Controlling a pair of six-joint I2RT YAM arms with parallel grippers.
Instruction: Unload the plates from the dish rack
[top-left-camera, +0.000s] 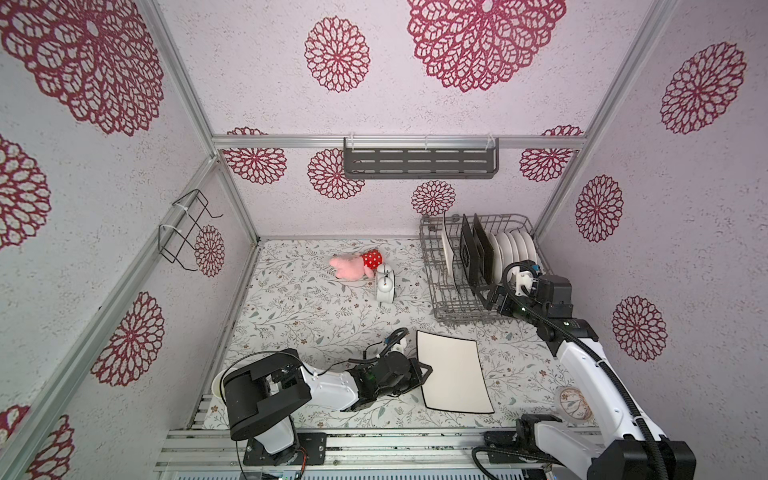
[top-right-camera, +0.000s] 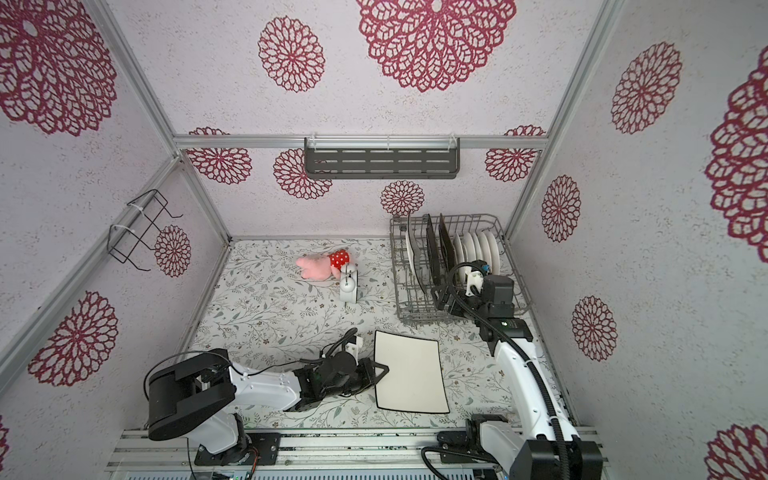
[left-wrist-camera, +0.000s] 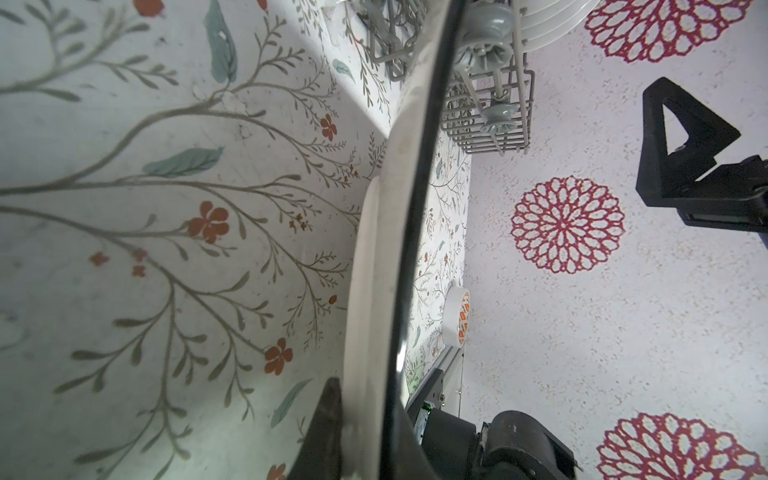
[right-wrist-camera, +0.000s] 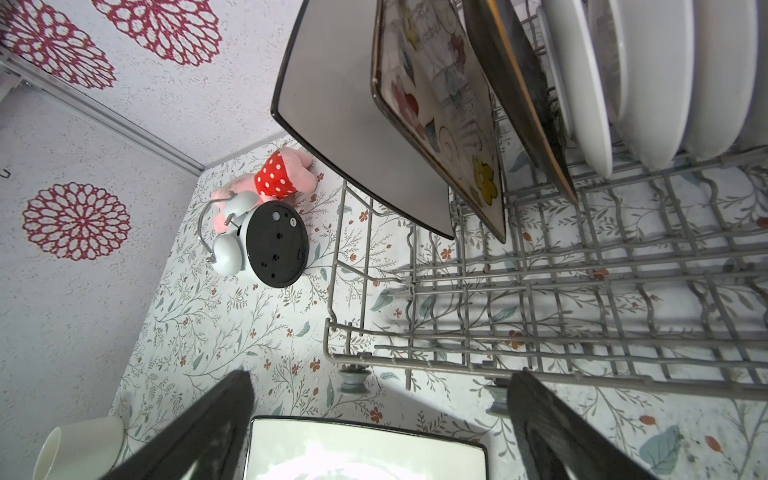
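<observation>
A large white black-rimmed rectangular plate (top-left-camera: 454, 372) (top-right-camera: 409, 372) lies low over the table's front. My left gripper (top-left-camera: 427, 370) (left-wrist-camera: 370, 451) is shut on its left edge, and the left wrist view shows the rim edge-on between the fingers. The grey wire dish rack (top-left-camera: 434, 291) (right-wrist-camera: 540, 332) stands at the back right. It holds one upright white rectangular plate (top-left-camera: 448, 249) (right-wrist-camera: 353, 104), a flowered cream plate (right-wrist-camera: 440, 116), a dark square plate (top-left-camera: 478, 255) and several round white plates (top-left-camera: 513, 249) (right-wrist-camera: 648, 75). My right gripper (top-left-camera: 494, 300) (right-wrist-camera: 374, 432) hangs open over the rack's near end, holding nothing.
A pink plush toy (top-left-camera: 353, 266) and a white alarm clock (top-left-camera: 384, 284) lie toward the back of the table. A white mug (top-left-camera: 218, 384) sits front left, and a tape roll (top-left-camera: 573, 405) front right. A grey slotted shelf (top-left-camera: 419, 160) and a black wire holder (top-left-camera: 183, 232) hang on the walls.
</observation>
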